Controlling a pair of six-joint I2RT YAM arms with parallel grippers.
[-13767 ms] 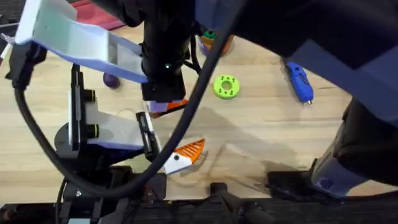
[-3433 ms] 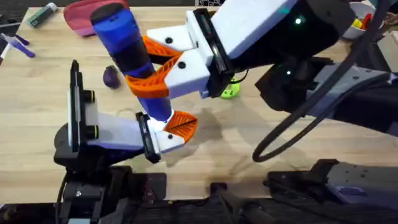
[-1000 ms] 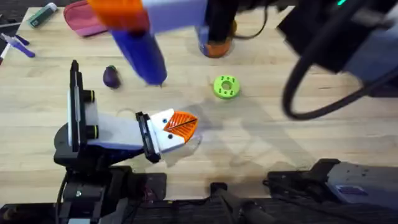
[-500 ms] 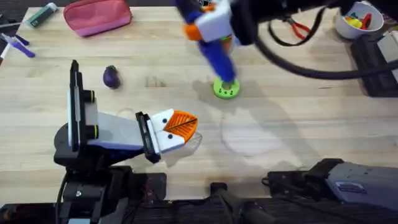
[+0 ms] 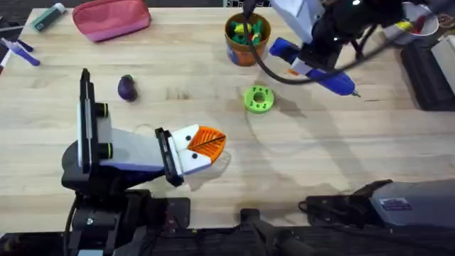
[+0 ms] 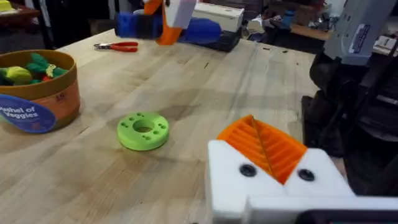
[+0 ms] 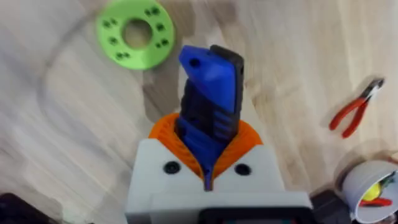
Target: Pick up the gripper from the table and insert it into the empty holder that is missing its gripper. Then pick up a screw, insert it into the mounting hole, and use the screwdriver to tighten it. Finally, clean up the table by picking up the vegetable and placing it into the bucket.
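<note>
A green plastic ring (image 5: 258, 99) lies mid-desk, red-handled pliers (image 7: 356, 111) far right. The right end effector (image 7: 208, 163) clamps the blue pen-shaped screwdriver (image 5: 320, 72); the left end effector (image 5: 201, 145) is pressed closed.

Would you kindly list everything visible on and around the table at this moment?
screwdriver: one, blue, held above the table's far right
bucket: one, orange-brown with blue band, far centre, toy food inside
green disc: one, with holes, table centre
vegetable: one, dark purple, left of centre
pink pouch: one, far left
pliers: one, red-handled, far right
white bowl: one, far right corner
left gripper: white with orange fingers, low over the near table
right gripper: white and orange, clamped on the screwdriver
</note>
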